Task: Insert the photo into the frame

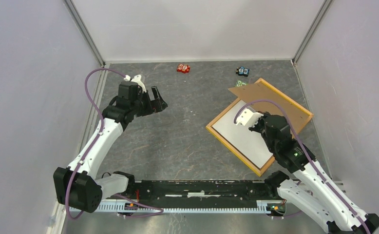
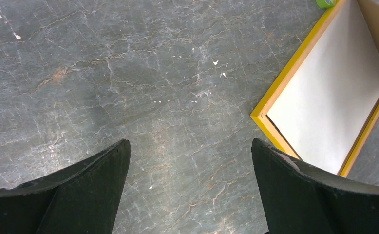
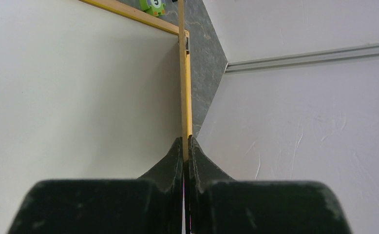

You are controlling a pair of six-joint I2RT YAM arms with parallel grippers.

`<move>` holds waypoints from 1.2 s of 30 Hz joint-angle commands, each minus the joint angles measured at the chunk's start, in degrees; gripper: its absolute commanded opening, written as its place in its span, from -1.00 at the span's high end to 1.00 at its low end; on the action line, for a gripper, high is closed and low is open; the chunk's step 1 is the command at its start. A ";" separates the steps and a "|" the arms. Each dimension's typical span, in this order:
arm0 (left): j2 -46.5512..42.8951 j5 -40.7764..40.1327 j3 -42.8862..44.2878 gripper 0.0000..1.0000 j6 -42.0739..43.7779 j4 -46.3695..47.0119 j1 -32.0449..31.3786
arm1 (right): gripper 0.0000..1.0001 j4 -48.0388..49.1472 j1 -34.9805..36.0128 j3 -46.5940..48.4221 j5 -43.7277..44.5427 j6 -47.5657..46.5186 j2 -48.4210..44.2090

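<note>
The yellow-orange frame lies flat at the right of the table. Inside it lies the photo, plain white back up; its printed side is hidden. A brown backing board leans tilted over the frame's far half. My right gripper is shut on the board's near edge, which shows edge-on in the right wrist view. My left gripper hangs open above bare table, left of the frame, nothing between its fingers.
Small toy blocks lie at the back: a red one, a blue-black one, and a green one by the frame's far corner. White enclosure walls stand on three sides, close to the frame's right.
</note>
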 commanded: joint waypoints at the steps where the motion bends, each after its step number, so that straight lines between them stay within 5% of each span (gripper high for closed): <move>1: -0.49 0.75 -0.02 -1.00 2.60 2.02 -0.20 | 0.81 1.71 -0.24 -0.19 4.37 0.45 -0.10; 14: -0.30 0.70 -0.37 -1.00 2.59 2.24 -0.19 | -0.37 -6.60 0.13 -0.75 -8.64 9.01 2.04; 16: -0.38 0.57 -0.52 -1.00 2.60 2.24 -0.20 | -0.64 -9.53 0.09 -0.24 -13.59 9.23 3.25; 17: -0.34 0.44 -0.69 -1.00 2.67 2.32 -0.20 | -0.95 -11.24 0.07 0.44 -17.01 9.18 4.11; 21: -0.07 0.62 -1.32 -1.00 2.51 2.90 -0.20 | -0.96 -17.08 0.10 3.02 -28.88 8.73 6.44; 29: 0.40 0.96 -1.60 -1.00 2.46 2.89 -0.20 | -0.96 -15.38 0.09 9.28 -37.85 15.26 6.41; 32: 0.76 1.50 -1.69 -1.00 2.26 2.86 -0.15 | -0.96 -8.02 0.12 7.90 -32.37 25.28 6.30; 36: 2.25 5.22 -1.52 -1.00 0.87 3.24 -0.29 | -0.96 1.21 -0.15 3.86 -11.61 54.19 9.03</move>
